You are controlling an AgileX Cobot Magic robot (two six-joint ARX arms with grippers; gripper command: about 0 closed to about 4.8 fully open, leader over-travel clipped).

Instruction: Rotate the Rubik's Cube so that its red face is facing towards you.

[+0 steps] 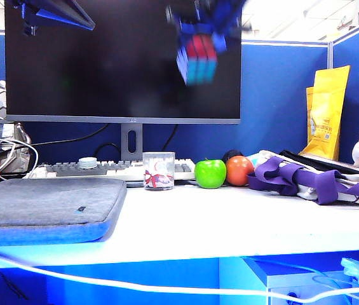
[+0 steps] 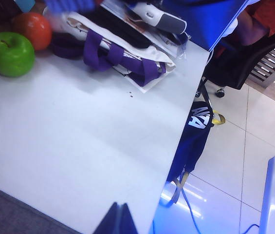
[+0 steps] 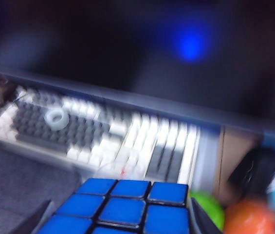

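A white tabletop (image 1: 230, 222) stands in front of blue office walls, with a big dark screen (image 1: 122, 60) at the back. Below the screen lies a keyboard (image 1: 96, 168) with a small white ring on it. A grey padded sleeve (image 1: 46, 206) rests on the left side of the tabletop. Near the middle stands a clear cup (image 1: 159, 170) with red and white prints; what is inside it cannot be told. Just beside the cup sits a green apple (image 1: 210, 173), and an orange ball (image 1: 239, 170) touches the apple. To the right lies a white bag with purple straps (image 1: 306, 181), and a yellow packet (image 1: 326, 114) leans on the wall behind it.

The Rubik's Cube (image 1: 198, 58) is high in the air in front of the screen, blurry, showing red and blue squares. The right claw (image 1: 206, 28) grips it from above. In the right wrist view the cube's blue side sits between the two dark fingers (image 3: 30, 222).

The left claw (image 1: 58, 14) is up at the top left corner. Only a dark tip (image 2: 118, 222) shows in the left wrist view, and it is closed.
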